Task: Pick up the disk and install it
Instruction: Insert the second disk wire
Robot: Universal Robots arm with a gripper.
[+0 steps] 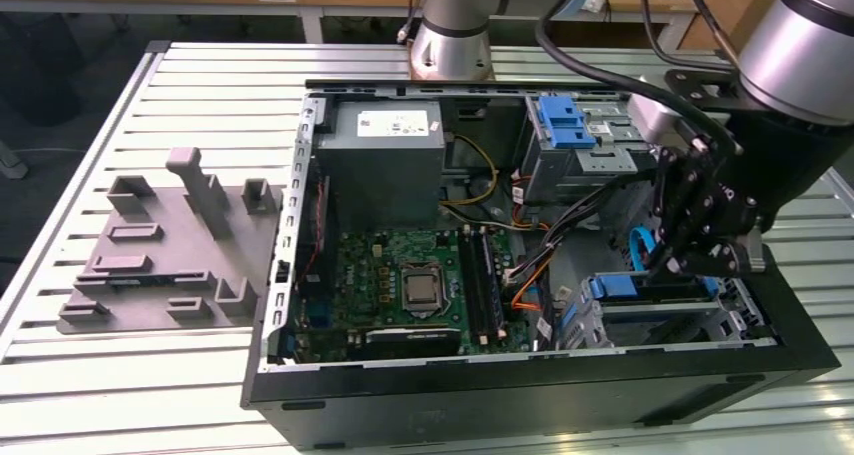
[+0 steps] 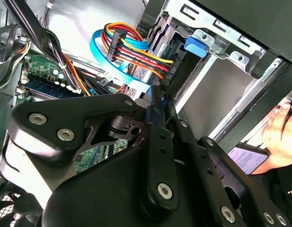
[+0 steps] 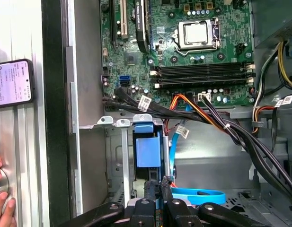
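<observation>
The disk [image 1: 654, 288], with its blue plastic rails, lies in the lower drive bay at the case's front corner, on the exterior view's right. In the first wrist view its blue rail [image 3: 148, 149] sits inside the metal cage. The second wrist view shows a silver sliver of the disk [image 2: 142, 75] behind coloured power wires and a blue flat cable. My gripper [image 1: 691, 260] reaches down into the case right over that bay. Its fingertips [image 3: 160, 188] are pressed close together on a thin edge of the disk's carrier at the blue rail. The gripper [image 2: 157, 97] points at the bay.
The open computer case [image 1: 534, 380] holds a motherboard [image 1: 407, 285], a grey power supply box [image 1: 387, 160] and an upper bay with a blue latch [image 1: 567, 125]. Black cable bundles [image 3: 231, 132] cross beside the bay. A grey fixture [image 1: 160, 245] lies on the table. A phone lies beside a hand outside the case.
</observation>
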